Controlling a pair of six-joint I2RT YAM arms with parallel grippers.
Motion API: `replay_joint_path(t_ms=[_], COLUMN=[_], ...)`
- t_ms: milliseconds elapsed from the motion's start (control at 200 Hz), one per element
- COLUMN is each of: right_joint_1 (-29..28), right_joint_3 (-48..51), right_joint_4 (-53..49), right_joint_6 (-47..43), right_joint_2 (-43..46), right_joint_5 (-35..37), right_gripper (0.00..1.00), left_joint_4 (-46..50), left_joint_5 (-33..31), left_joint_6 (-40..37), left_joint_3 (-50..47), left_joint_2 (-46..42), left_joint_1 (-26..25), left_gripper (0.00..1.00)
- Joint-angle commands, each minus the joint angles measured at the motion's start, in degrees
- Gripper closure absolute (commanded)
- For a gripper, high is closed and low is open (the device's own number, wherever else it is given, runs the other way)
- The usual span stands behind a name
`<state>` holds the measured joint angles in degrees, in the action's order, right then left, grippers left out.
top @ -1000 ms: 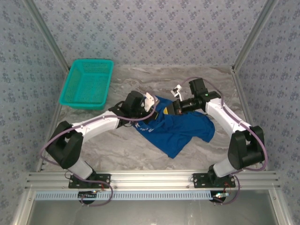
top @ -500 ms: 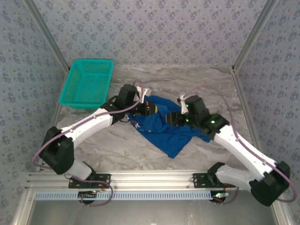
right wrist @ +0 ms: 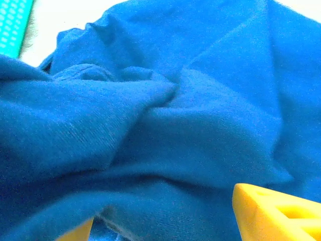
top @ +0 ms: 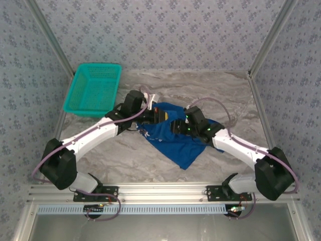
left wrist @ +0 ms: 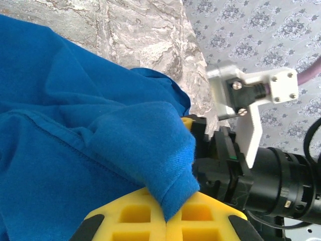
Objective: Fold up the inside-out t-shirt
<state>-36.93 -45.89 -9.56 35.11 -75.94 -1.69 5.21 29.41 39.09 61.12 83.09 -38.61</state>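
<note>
Table: marble top. The teal basket sits at the far left, well apart from the work.
T-shirt: lies mid-table between the two arms, crumpled. A second ago it lay about as wide, with a sleeve out to the right; now its right part is partly hidden under the right arm. No fold made yet.
Right arm: still reaches in from the near right, now lower.
Left arm: crept slightly toward the back, otherwise at the same post by the shirt's far left edge.
Right gripper: yellow fingers stand wide apart with blue cloth lying loose across the gap. Reads as let go, nothing pinched.
Left gripper: pads clamped on a rolled fold of the shirt, as before.
Meaning: looks like a regrasp, with one edge anchored on the left while the right hunts a fresh hold. Task is early; the cloth wants spreading flat before any fold.
</note>
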Motion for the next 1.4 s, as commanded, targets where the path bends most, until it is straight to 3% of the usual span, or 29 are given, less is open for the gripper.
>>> replay_joint_path(t_ms=[0,150,245,275,375,450,505,610,705,989,1064,1159,1284,1394], right_joint_1=[-0.5,-0.3,0.7,1.1,5.0,10.2,13.6,16.3,17.0,16.8,16.2,16.3,17.9,17.6], right_joint_3=[0.7,2.3,1.1,0.9,1.3,4.4,7.3,9.7,9.0,6.4,4.3,0.1,-1.3,-4.2], right_joint_4=[5.6,5.6,6.7,8.0,12.2,18.7,24.8,30.9,28.5,32.6,26.7,11.5,8.1,0.7], right_joint_6=[-0.1,-1.3,-3.5,-4.2,-5.8,-4.9,-3.5,-2.2,-3.7,-2.3,-6.6,-16.6,-18.8,-24.7], right_joint_2=[-2.1,-3.1,-5.2,-5.8,-6.2,-3.0,0.4,7.2,12.0,14.0,13.6,13.0,11.8,10.2], right_joint_5=[-4.4,-0.6,-0.7,-2.0,-12.9,-26.4,-35.7,-47.9,-53.7,-66.3,-66.6,-63.6,-62.5,-61.9], right_gripper=[0.25,0.23,0.28,0.35,0.71,0.89,0.97,1.0,0.99,1.0,0.99,0.98,0.97,0.97], left_joint_4=[-1.9,-2.0,-1.8,-1.6,-0.7,0.1,-0.7,-4.7,-6.2,3.1,6.6,10.1,3.8,-3.9], left_joint_5=[1.5,2.2,1.9,1.6,-0.8,-3.4,-3.6,-0.8,1.8,-8.7,-10.5,-14.0,-16.3,-10.7], left_joint_6=[0.3,0.3,0.1,0.1,-0.4,-1.0,-0.2,3.9,6.0,-0.9,-4.0,-10.0,-17.9,-23.4], left_joint_3=[-0.4,0.1,-0.1,-0.1,-0.8,-1.8,-3.4,-7.1,-8.9,-6.8,-5.1,-4.4,-9.7,-13.6], left_joint_2=[-1.5,-1.6,-2.2,-2.5,-4.0,-5.5,-6.2,-6.4,-6.2,-3.1,-1.4,-4.1,-14.3,-19.9], left_joint_1=[0.2,0.2,0.2,0.2,0.5,1.4,2.8,6.0,8.3,8.5,8.3,7.3,4.5,1.7], left_gripper=[1.0,1.0,1.0,1.0,1.0,1.0,1.0,1.0,1.0,1.0,0.83,0.62,0.48,0.37])
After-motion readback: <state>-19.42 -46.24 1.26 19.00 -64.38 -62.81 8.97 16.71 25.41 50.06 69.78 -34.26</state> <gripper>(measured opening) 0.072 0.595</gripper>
